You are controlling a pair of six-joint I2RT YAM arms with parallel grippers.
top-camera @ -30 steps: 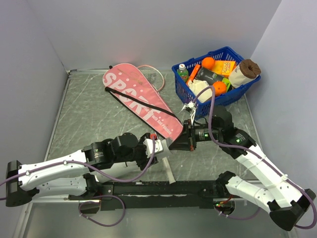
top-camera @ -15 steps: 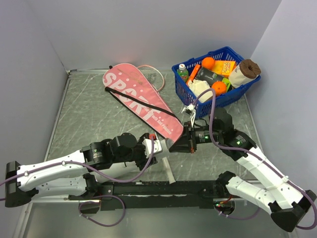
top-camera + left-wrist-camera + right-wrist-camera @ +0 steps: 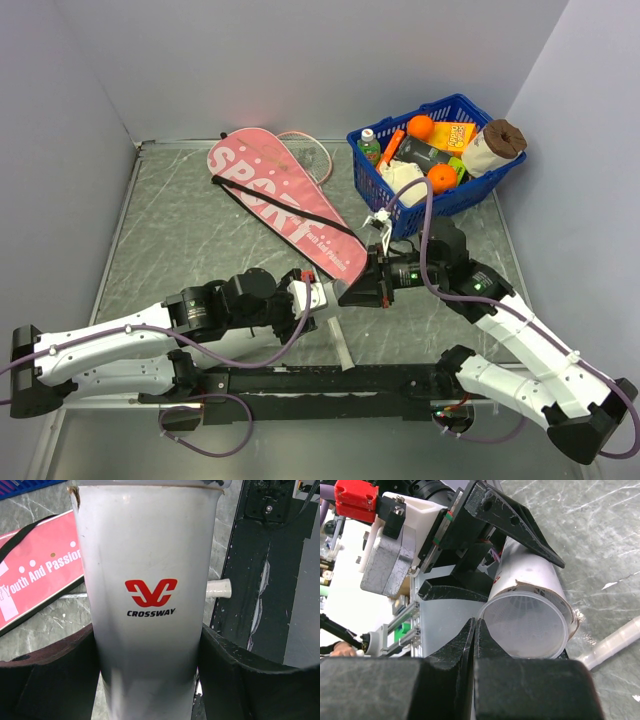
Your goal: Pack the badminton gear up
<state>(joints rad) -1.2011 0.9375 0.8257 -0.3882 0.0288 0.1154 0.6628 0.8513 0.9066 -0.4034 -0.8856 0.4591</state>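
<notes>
My left gripper [image 3: 147, 680] is shut on the long white tube [image 3: 150, 580], which bears a red "CROSSWAY" logo and is held well above the table. A translucent cap [image 3: 525, 625] covers the tube's end [image 3: 530, 575], and a shuttlecock's ribbed skirt shows dimly through it. My right gripper [image 3: 474, 630] is shut and empty, its tips at the cap's left rim. In the top view both grippers [image 3: 312, 300] [image 3: 348, 294] meet at the table's near middle. The pink "SPORT" bag [image 3: 280, 205] lies behind them. A white racket handle [image 3: 341, 350] sticks out near the tube, and a thin pink racket rim [image 3: 315, 150] shows behind the bag.
A blue basket [image 3: 470, 190] of groceries stands at the back right, close behind the right arm. The black base rail [image 3: 330, 380] runs along the near edge. Grey walls close in the left, back and right sides.
The right gripper has edged slightly left toward the tube's end. The left gripper and the tube have barely moved. Both grips are unchanged.
</notes>
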